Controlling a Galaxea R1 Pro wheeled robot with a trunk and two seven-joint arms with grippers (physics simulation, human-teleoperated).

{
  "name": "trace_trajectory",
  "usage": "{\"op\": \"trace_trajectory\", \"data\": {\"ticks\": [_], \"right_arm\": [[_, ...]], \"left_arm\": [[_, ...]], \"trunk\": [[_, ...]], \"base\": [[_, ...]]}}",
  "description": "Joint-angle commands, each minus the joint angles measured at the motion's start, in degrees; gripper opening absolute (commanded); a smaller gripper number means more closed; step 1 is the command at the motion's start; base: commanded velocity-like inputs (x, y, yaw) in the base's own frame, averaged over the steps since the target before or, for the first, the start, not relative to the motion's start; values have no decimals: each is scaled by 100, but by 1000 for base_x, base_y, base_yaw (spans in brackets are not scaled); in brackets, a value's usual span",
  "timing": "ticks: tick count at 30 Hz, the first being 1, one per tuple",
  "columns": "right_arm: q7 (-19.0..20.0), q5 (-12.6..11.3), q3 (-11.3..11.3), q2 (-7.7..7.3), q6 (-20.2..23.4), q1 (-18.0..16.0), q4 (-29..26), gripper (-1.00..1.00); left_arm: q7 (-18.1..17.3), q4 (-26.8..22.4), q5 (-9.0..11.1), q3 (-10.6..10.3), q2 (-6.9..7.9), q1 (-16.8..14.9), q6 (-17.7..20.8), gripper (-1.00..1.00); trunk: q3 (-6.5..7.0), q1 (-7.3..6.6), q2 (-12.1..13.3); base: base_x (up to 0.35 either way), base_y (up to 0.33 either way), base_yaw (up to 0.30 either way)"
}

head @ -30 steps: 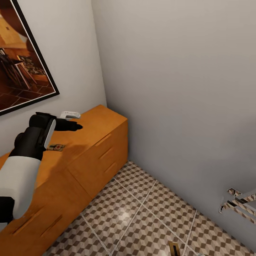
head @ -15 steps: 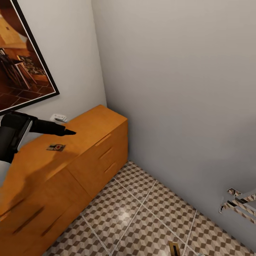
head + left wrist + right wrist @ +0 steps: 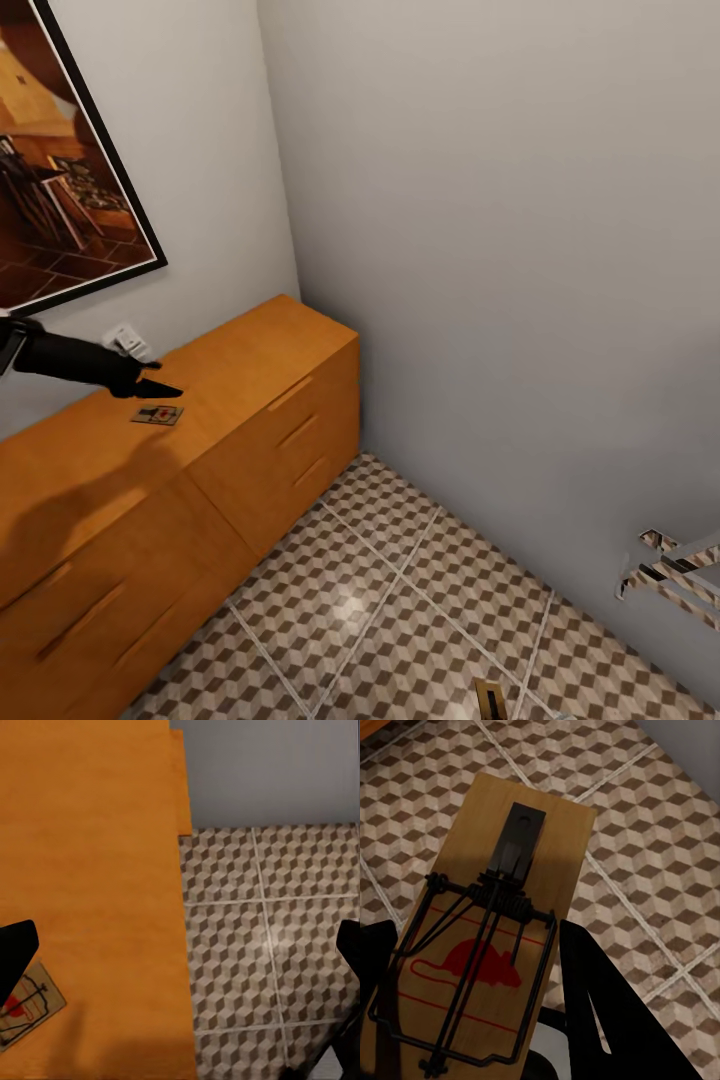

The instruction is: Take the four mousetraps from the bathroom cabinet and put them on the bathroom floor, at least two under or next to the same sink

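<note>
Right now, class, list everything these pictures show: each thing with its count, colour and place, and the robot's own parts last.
Cabinet: one, orange-brown, along the left wall into the corner.
Mousetraps: two seen; tan one flat on the cabinet top; one held between the right gripper's fingers above the floor.
Bathroom floor: brown, beige and white cube-pattern tiles.
Framed picture: one, black frame, on the wall above the cabinet.
Walls: pale grey.
Left gripper: black, open, just above the cabinet-top trap.
Right gripper: black, shut on its trap.
</note>
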Motion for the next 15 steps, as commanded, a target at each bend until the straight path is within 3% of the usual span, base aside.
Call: {"op": "trace_trajectory", "data": {"ticks": [1,2,5,6,10,15], "right_arm": [[25,-66,39,-2,-14,-4,5,-100],[25,-66,39,-2,-14,-4,5,-100],[25,-66,39,-2,-14,-4,5,-100],[25,-66,39,-2,-14,-4,5,-100],[25,-66,39,-2,-15,-4,4,-100],[25,-66,39,-2,-15,-4,3,-100]], "left_arm": [[-165,-22,-143,-17,29,-8,-11,100],[-408,-47,-385,-31,66,-8,-147,100],[-751,-73,-831,-44,94,-8,-344,100],[-974,-87,-1144,-49,108,-8,-455,100],[-1349,-113,-1780,-55,129,-8,-675,100],[-1349,-123,-2100,-57,162,-8,-1028,100]], "trunk": [[-10,3,-10],[-10,3,-10],[-10,3,-10],[-10,3,-10],[-10,3,-10],[-10,3,-10]], "base": [[0,0,0],[0,0,0],[0,0,0],[0,0,0],[0,0,0],[0,0,0]]}}
